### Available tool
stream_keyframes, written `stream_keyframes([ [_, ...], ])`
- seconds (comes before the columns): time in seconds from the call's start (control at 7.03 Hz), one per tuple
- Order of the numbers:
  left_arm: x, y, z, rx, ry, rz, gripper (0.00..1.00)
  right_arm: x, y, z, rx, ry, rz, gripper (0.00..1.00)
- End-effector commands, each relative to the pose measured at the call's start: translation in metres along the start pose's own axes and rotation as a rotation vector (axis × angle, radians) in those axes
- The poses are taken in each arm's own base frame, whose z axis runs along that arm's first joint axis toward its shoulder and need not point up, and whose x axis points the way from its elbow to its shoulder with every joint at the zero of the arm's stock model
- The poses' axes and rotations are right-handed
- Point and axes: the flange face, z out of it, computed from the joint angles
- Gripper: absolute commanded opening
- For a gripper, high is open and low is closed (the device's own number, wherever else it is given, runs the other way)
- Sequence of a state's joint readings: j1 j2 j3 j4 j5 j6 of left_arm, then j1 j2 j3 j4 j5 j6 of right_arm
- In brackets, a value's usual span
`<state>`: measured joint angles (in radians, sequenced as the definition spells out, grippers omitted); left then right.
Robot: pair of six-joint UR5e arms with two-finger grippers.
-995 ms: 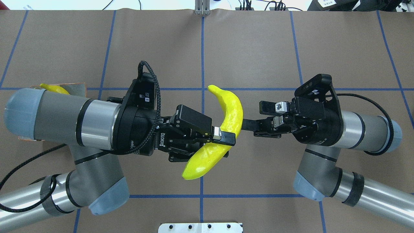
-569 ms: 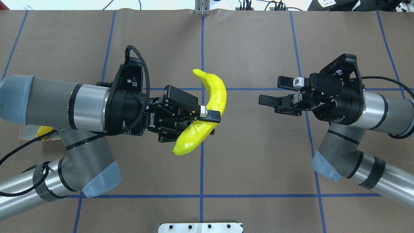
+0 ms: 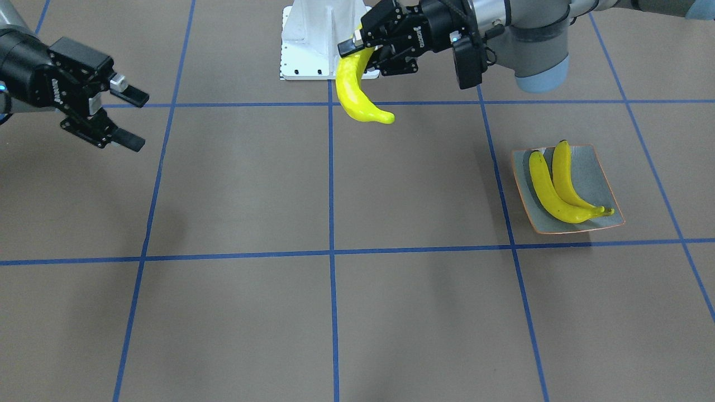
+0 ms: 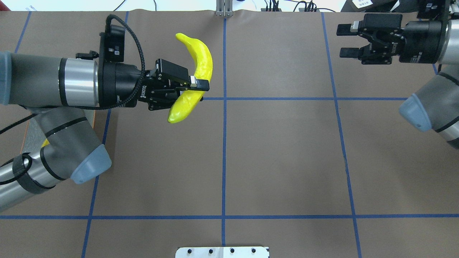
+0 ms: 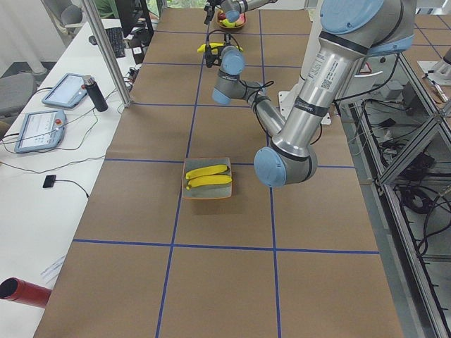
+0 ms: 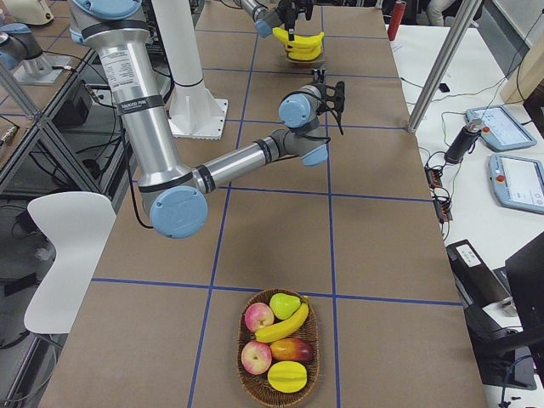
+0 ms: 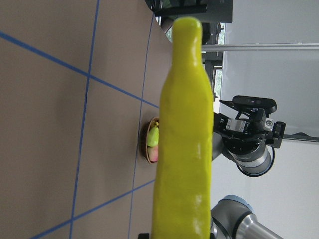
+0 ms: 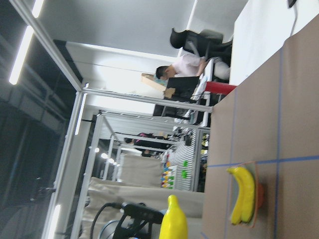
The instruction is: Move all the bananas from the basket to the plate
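While the right tool [image 4: 343, 41] gapes, the left tool [image 4: 199, 89] clamps a banana [image 4: 201, 59].

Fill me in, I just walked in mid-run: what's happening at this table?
The left gripper holds a banana in the air, jaws shut on it. The right gripper hangs open and empty. On the plate lie two bananas; a last banana is in the basket with other fruit.

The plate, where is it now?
In the front-facing view the plate lies at the right, on the robot's left side, holding two bananas, beside a blue tape crossing.
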<state>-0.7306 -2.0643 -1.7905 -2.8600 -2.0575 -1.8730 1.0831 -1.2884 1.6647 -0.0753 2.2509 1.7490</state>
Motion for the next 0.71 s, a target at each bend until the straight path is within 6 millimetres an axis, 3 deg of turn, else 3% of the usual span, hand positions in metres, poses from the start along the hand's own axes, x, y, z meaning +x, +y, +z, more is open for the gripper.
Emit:
stream_keyframes([
  [0.0, -0.012, -0.056, -0.015, 0.137, -0.191, 0.082, 0.00, 0.056, -0.039, -0.025, 0.008, 0.295, -0.070, 1.00],
  [0.14, -0.022, -0.090, -0.032, 0.208, -0.334, 0.123, 0.00, 0.093, -0.055, -0.036, 0.010, 0.443, -0.049, 1.00],
  [0.28, -0.046, -0.118, -0.057, 0.245, -0.483, 0.177, 0.00, 0.124, -0.067, -0.037, -0.043, 0.573, -0.108, 1.00],
  [0.57, -0.085, -0.157, -0.099, 0.236, -0.770, 0.253, 0.00, 0.170, -0.080, -0.046, -0.140, 0.815, -0.164, 1.00],
])
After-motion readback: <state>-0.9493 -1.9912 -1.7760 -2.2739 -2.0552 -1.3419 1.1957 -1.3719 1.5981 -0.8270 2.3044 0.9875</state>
